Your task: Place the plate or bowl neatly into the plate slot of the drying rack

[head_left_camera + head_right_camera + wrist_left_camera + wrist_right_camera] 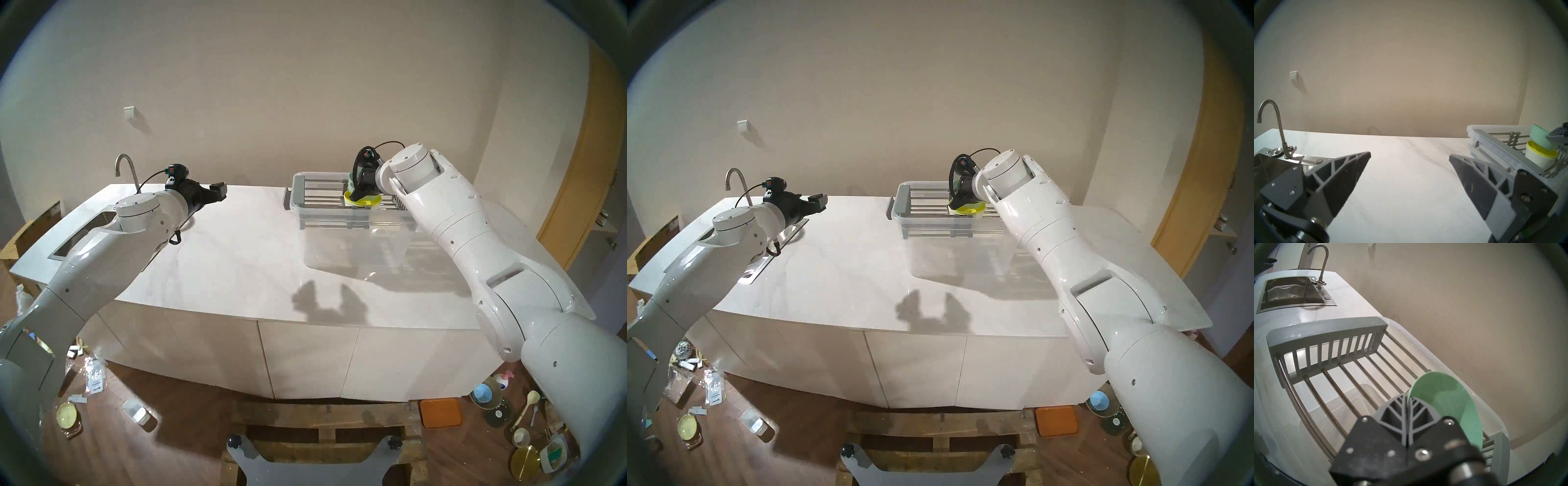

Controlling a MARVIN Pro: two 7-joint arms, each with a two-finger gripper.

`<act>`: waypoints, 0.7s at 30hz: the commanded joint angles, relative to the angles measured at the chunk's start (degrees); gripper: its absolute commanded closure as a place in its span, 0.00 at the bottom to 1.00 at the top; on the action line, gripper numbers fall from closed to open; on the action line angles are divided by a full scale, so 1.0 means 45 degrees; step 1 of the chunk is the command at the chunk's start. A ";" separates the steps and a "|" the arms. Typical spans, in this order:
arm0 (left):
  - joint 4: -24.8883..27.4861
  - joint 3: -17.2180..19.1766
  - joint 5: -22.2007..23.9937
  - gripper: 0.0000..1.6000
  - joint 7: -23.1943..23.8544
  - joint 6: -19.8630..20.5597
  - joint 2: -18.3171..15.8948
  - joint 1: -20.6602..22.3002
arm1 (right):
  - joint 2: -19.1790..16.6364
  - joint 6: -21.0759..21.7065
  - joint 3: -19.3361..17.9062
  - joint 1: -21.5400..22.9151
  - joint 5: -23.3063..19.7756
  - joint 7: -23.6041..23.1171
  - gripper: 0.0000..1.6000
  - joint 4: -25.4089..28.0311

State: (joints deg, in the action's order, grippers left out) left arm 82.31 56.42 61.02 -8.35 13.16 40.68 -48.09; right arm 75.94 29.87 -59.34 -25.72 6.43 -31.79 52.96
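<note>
Sitting across the top of a clear plastic tub [356, 237] on the white counter [237, 254], the drying rack [300, 190] is seen with its grey frame and long steel rods. A mint green bowl [1449, 400] is tipped up on edge over the plate slot [1349, 378], toward the rack's right end, and its rim is pinched by the right gripper [1407, 402], whose fingers are pressed together on it from both sides. A yellow bowl [1539, 157] is parked just beside the green one at that same end, white on the outside, seemingly touching it but that can't be confirmed. Well apart on the sink side, the left gripper [1409, 156] is held level above the counter with its fingers spread wide and nothing between them. The sink [1288, 292] and tap [1274, 122] are at the counter's far left
</note>
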 commanded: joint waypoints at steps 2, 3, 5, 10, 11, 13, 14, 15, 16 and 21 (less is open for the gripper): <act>0.0197 0.0243 0.0011 0.00 0.0093 -0.0097 -0.0024 0.0405 | -0.0189 -0.0018 -0.0085 0.0414 0.0054 -0.0082 1.00 0.0723; 0.0197 0.0243 0.0011 0.00 0.0094 -0.0097 -0.0024 0.0405 | -0.0214 0.0004 -0.0079 0.0395 0.0060 -0.0098 1.00 0.0775; 0.0197 0.0243 0.0011 0.00 0.0095 -0.0097 -0.0024 0.0406 | -0.0271 0.0065 -0.0062 0.0366 0.0076 -0.0151 1.00 0.0889; 0.0197 0.0243 0.0012 0.00 0.0099 -0.0098 -0.0025 0.0407 | -0.0449 0.0255 0.0008 0.0242 0.0112 -0.0354 1.00 0.1248; 0.0196 0.0243 0.0012 0.00 0.0100 -0.0098 -0.0025 0.0407 | -0.0486 0.0294 0.0016 0.0186 0.0113 -0.0386 1.00 0.1325; 0.0196 0.0243 0.0012 0.00 0.0103 -0.0098 -0.0025 0.0408 | -0.0534 0.0355 0.0016 0.0093 0.0119 -0.0413 1.00 0.1405; 0.0196 0.0243 0.0012 0.00 0.0104 -0.0098 -0.0025 0.0409 | -0.0548 0.0373 0.0015 0.0061 0.0126 -0.0418 1.00 0.1426; 0.0196 0.0243 0.0012 0.00 0.0105 -0.0098 -0.0025 0.0409 | -0.0556 0.0381 0.0013 0.0039 0.0133 -0.0422 1.00 0.1433; 0.0195 0.0243 0.0013 0.00 0.0108 -0.0099 -0.0026 0.0409 | -0.0521 0.0424 -0.0015 0.0049 0.0167 -0.0340 1.00 0.1227; 0.0195 0.0243 0.0012 0.00 0.0108 -0.0099 -0.0026 0.0409 | -0.0486 0.0297 -0.0031 0.0086 0.0219 -0.0281 1.00 0.0965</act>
State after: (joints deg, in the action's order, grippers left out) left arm 82.30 56.42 61.02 -8.33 13.16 40.68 -48.09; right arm 73.69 31.52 -58.96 -26.90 7.18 -33.81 57.09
